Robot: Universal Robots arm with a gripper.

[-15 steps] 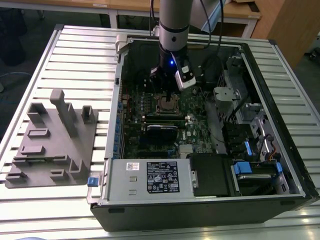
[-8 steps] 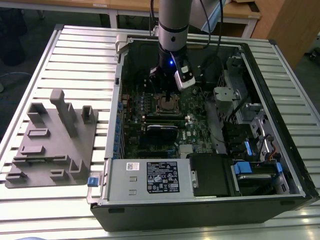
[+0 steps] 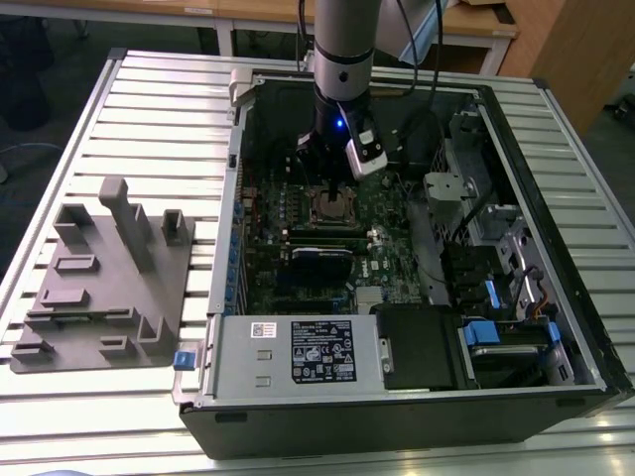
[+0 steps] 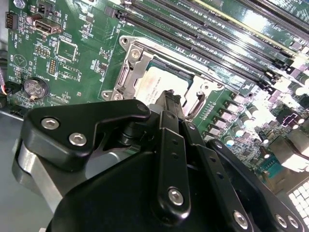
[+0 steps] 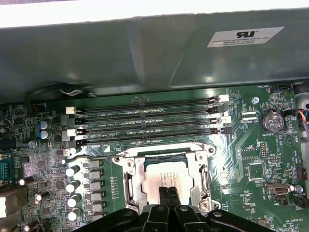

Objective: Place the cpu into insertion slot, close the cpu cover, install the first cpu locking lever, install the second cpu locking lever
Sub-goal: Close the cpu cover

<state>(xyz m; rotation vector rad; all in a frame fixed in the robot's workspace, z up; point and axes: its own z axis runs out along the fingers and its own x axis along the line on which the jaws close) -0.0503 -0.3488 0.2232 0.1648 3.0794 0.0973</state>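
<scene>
One arm reaches into an open computer case (image 3: 234, 198) on a slatted counter (image 3: 149, 99), its gripper (image 3: 333, 186) (image 4: 169, 96) (image 5: 169, 191) poised straight over the slot (image 5: 129, 166). The fingers (image 5: 163, 197) are drawn narrow, nearly together and gripping nothing. Their tips are at or just above the cpu (image 5: 164, 173) (image 4: 157, 82), though contact cannot be confirmed. The cpu sits inside the slot, silvery top up. The cover (image 5: 200, 159) lies flat on the slot, framing the chip. A thin lever (image 5: 104, 157) runs out from the slot's corner, alongside long memory slots (image 5: 149, 121) just beside it. A grey moulded tray (image 3: 109, 278) rests well apart from the slot, toward the exterior view's left.
</scene>
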